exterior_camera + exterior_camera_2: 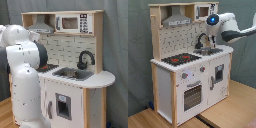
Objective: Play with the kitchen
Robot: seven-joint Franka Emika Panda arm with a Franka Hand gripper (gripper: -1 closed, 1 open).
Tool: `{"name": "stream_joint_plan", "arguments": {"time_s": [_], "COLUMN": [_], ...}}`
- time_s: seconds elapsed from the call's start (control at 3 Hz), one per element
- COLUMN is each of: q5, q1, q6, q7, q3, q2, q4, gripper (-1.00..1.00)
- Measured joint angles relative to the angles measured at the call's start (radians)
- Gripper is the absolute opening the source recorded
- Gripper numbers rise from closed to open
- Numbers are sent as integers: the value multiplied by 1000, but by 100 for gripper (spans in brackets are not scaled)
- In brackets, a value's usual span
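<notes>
The kitchen [95, 102] [165, 85] is a white and light-wood toy unit with a tile-patterned back, a grey hood [177, 21], a black faucet [85, 57] [202, 40], a sink [75, 74], a black-red stovetop [180, 59] and an oven door [192, 95]. In the second exterior view my arm reaches in from the second exterior view's right. Its wrist, with a blue light [214, 20], hangs above the sink, and the gripper [209, 35] points down beside the faucet. In the first exterior view my white arm [22, 60] stands in front of the stove side and hides the gripper.
A toy microwave [72, 22] sits on the top shelf. Two knobs [184, 76] are above the oven, and a small dark-panelled door [219, 72] is under the sink. Grey curtain [138, 50] hangs behind. The kitchen stands on wooden boards [228, 110].
</notes>
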Motion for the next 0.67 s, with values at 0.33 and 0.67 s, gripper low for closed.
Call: {"name": "stream_joint_plan", "arguments": {"time_s": [0.33,0.67], "q5": [60,112], "q1": [-18,-24], "q6": [48,95], "q7": [61,117], "q3": [-31,-71], "q2": [19,52], "q4": [0,-1], "gripper": [100,100]}}
